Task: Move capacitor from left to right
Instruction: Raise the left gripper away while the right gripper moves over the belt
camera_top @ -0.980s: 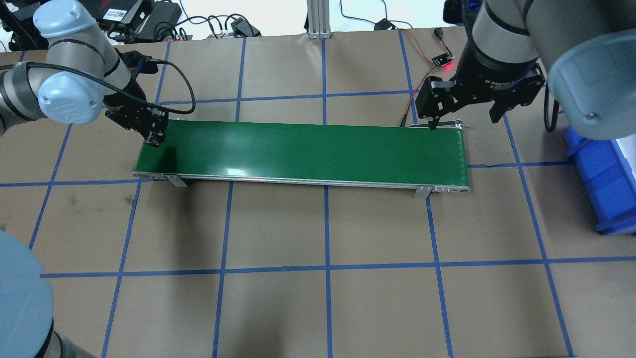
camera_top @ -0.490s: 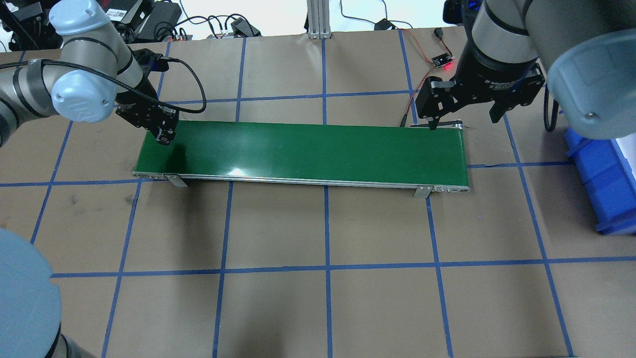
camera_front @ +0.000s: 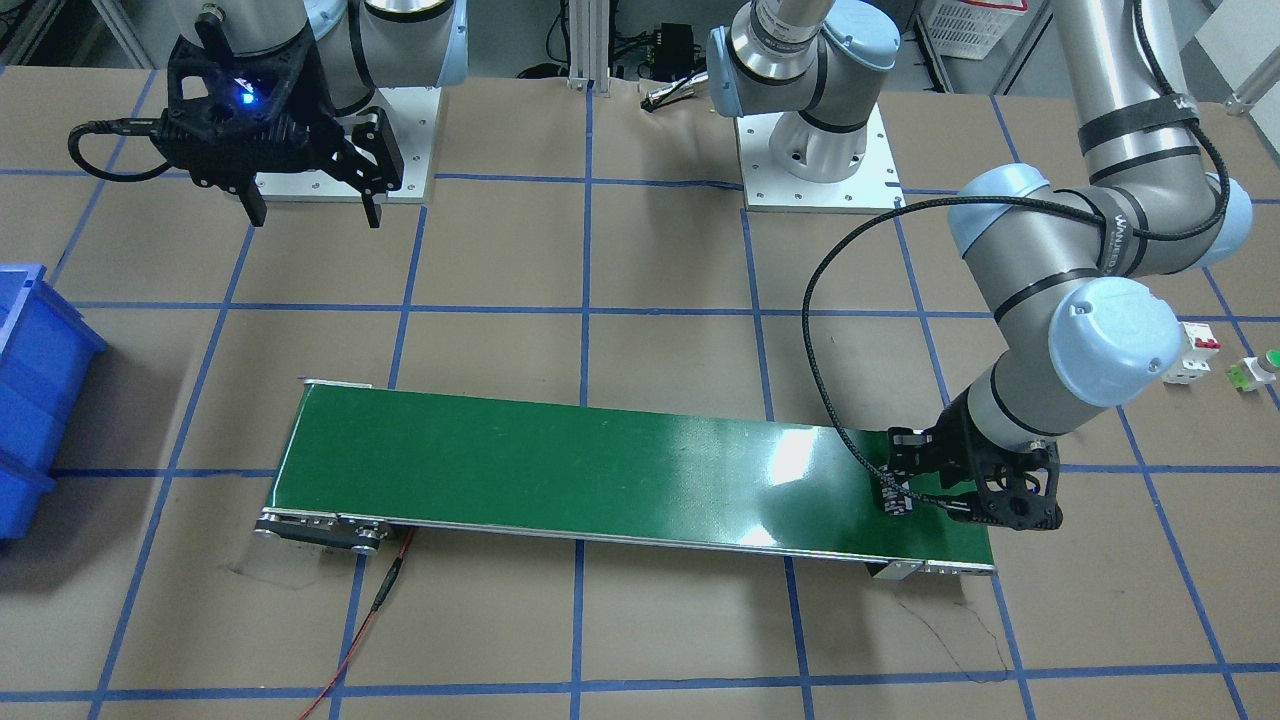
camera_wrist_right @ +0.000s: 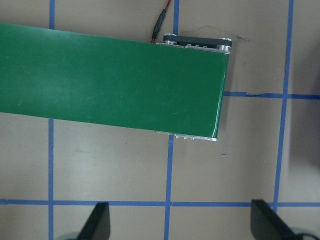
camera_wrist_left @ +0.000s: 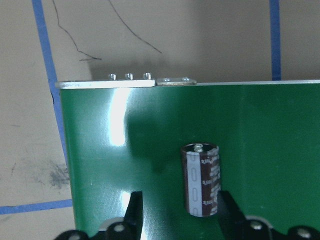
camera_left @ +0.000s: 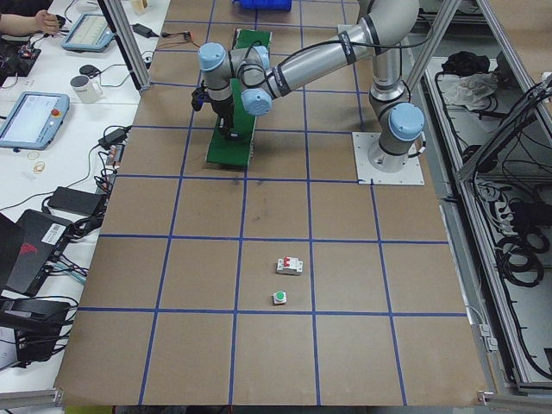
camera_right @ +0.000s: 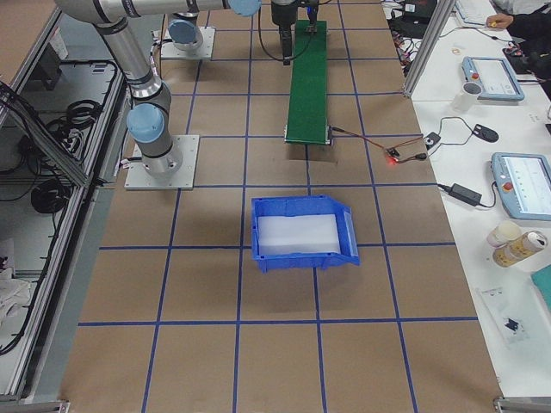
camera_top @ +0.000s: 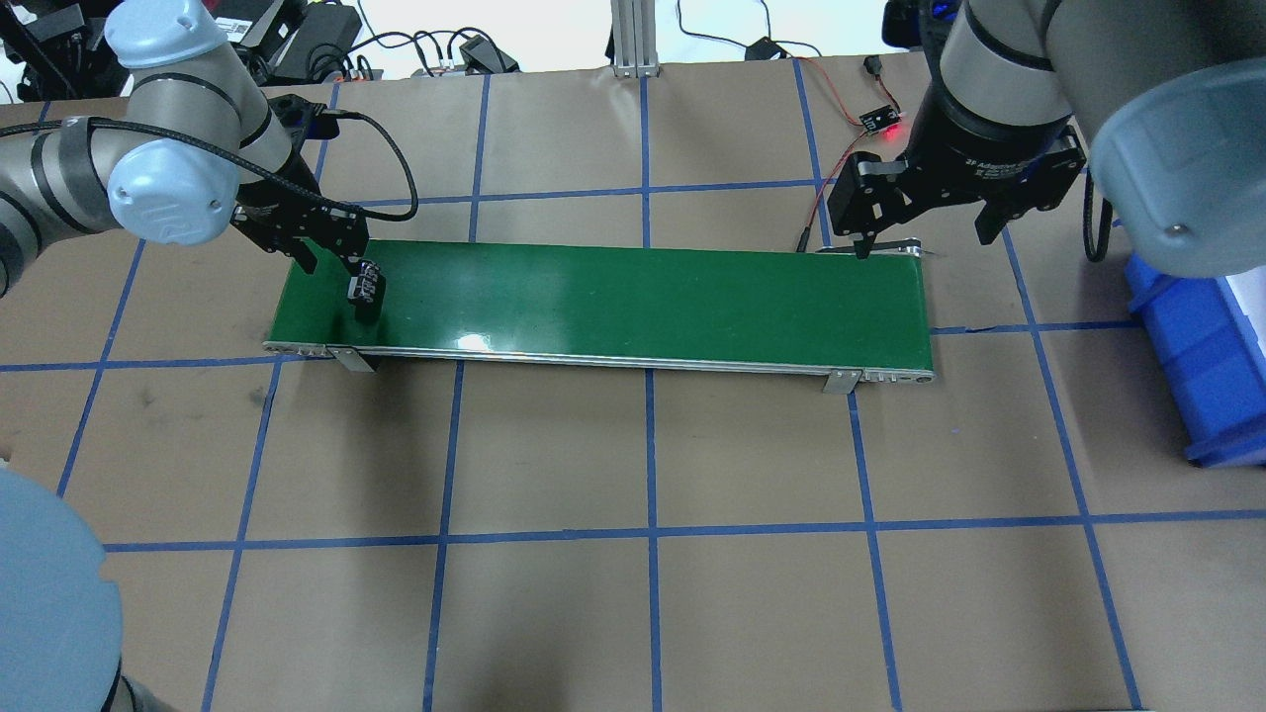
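The capacitor [camera_wrist_left: 201, 178], a small black cylinder with silvery markings, lies on the left end of the green conveyor belt [camera_top: 633, 297]. It also shows in the overhead view [camera_top: 367, 288] and the front view [camera_front: 893, 497]. My left gripper [camera_wrist_left: 180, 216] is open just behind it, one finger on each side and the capacitor close to one finger [camera_wrist_left: 226, 212]. My right gripper [camera_top: 925, 242] is open and empty above the belt's right end, and also shows in the front view [camera_front: 315, 212].
A blue bin [camera_top: 1197, 356] stands right of the belt. A white circuit breaker [camera_front: 1190, 355] and a green push button [camera_front: 1255, 370] sit on the table left of the belt. A red wire [camera_top: 841, 168] runs to the belt's far right corner.
My left gripper has moved right over the belt's left end and opened. The capacitor now lies on the belt in front of it. The right arm has not moved.
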